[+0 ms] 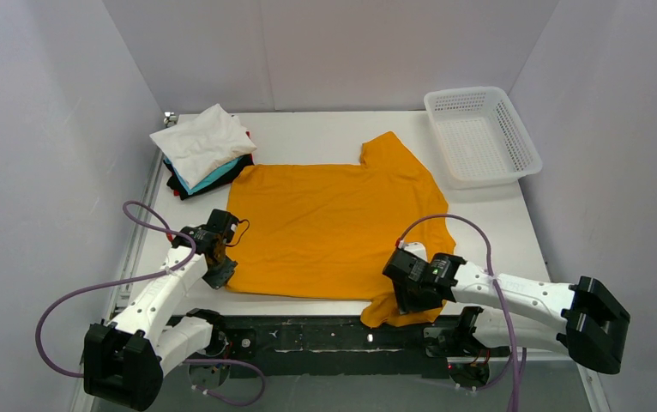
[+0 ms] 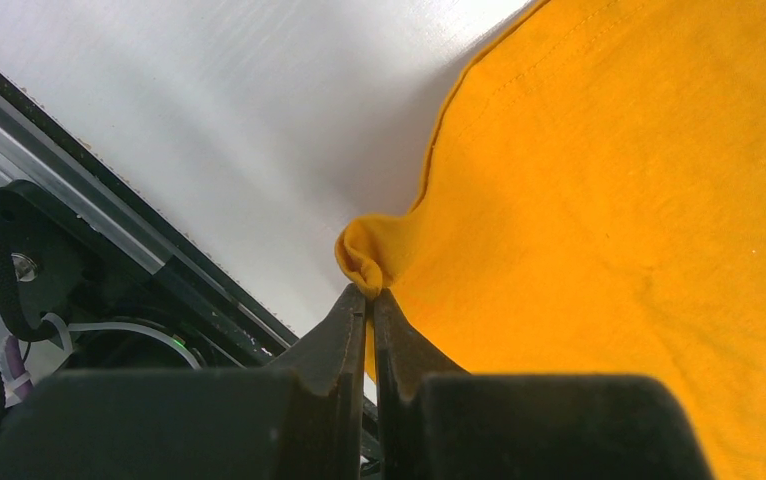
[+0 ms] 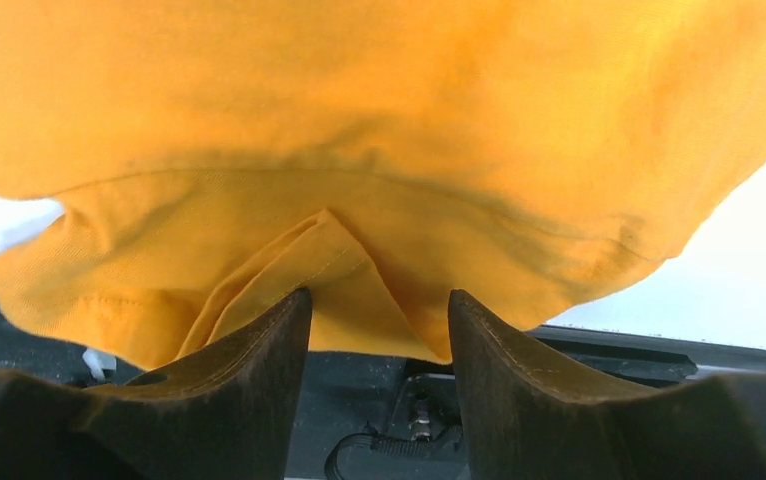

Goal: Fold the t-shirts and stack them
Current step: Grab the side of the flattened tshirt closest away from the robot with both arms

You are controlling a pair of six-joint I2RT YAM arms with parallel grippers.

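1. The orange shirt [image 1: 334,227] lies spread flat in the middle of the desk [image 1: 308,129], with no fold in it yet; one sleeve points toward the far edge, the other droops over the near edge on the right
2. The left fingers [image 2: 344,335] are closed tight on a small pucker of cloth at the shirt's near-left corner, close to the desk's near edge
3. The right fingers [image 3: 264,340] stand apart; a pleat of the drooping sleeve lies in the gap between them, not pinched
4. A stack [image 1: 205,150] of folded shirts sits at the far-left corner, just beside the orange shirt: white on top, teal and dark ones under it
5. The basket [image 1: 471,91] stands at the far right, apart from the shirt
6. Judged from this, most of the task looks done: several shirts are folded and piled. The orange shirt is at the very start of its fold. The right side has yet to be gripped, then the shirt has to be folded and set on the stack
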